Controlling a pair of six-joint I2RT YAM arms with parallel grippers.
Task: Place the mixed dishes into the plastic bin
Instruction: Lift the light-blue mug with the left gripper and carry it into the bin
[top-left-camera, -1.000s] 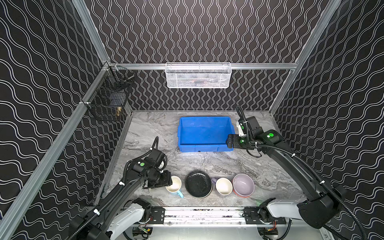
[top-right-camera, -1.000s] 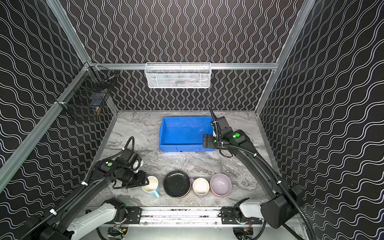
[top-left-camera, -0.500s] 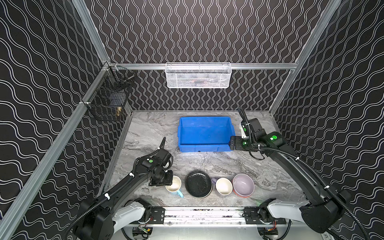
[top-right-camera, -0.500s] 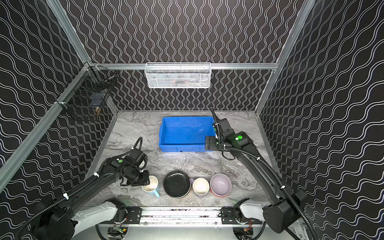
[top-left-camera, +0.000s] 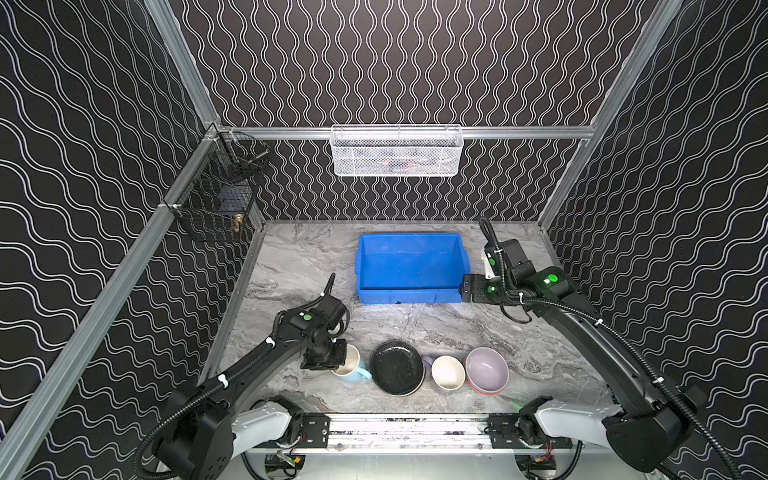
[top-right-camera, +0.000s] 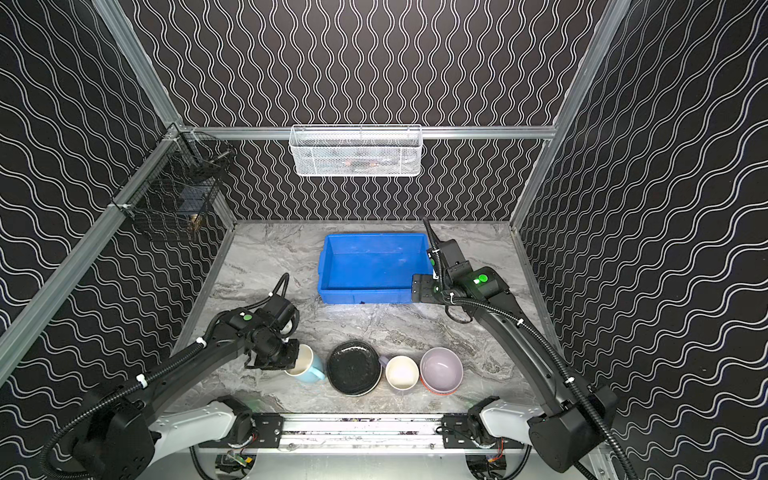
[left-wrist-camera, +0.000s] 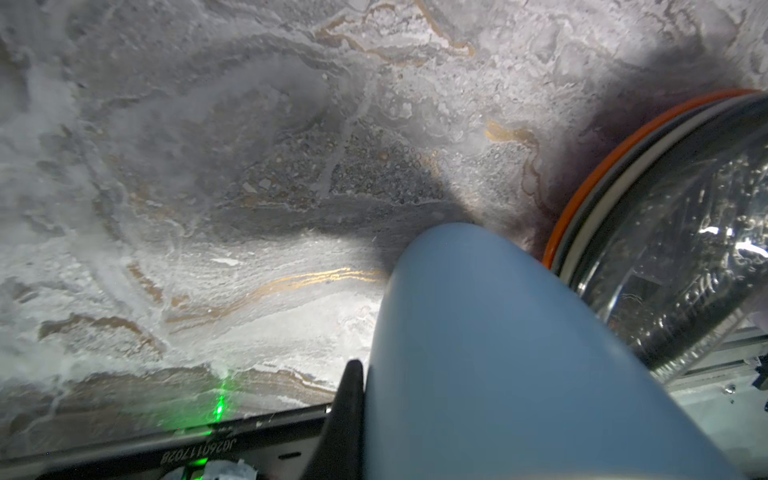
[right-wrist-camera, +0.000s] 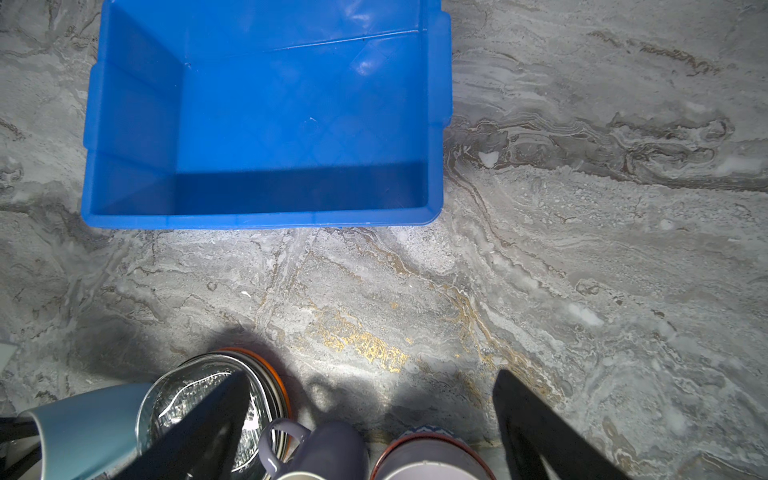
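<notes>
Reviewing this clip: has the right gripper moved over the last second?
Yes, slightly. In both top views the right gripper has drifted nearer the camera, toward the front right corner of the blue bin.

The tabletop (right-wrist-camera: 582, 249) presents as matt, finely pitted grey veined stone with gold streaks, the plastic bin (right-wrist-camera: 133, 124) as smooth glossy blue plastic, the black plate (top-left-camera: 397, 368) as highly reflective glaze, the light blue mug (left-wrist-camera: 498, 353) as smooth satin glaze, and the white mesh basket (top-left-camera: 397, 160) as painted metal mesh.
</notes>
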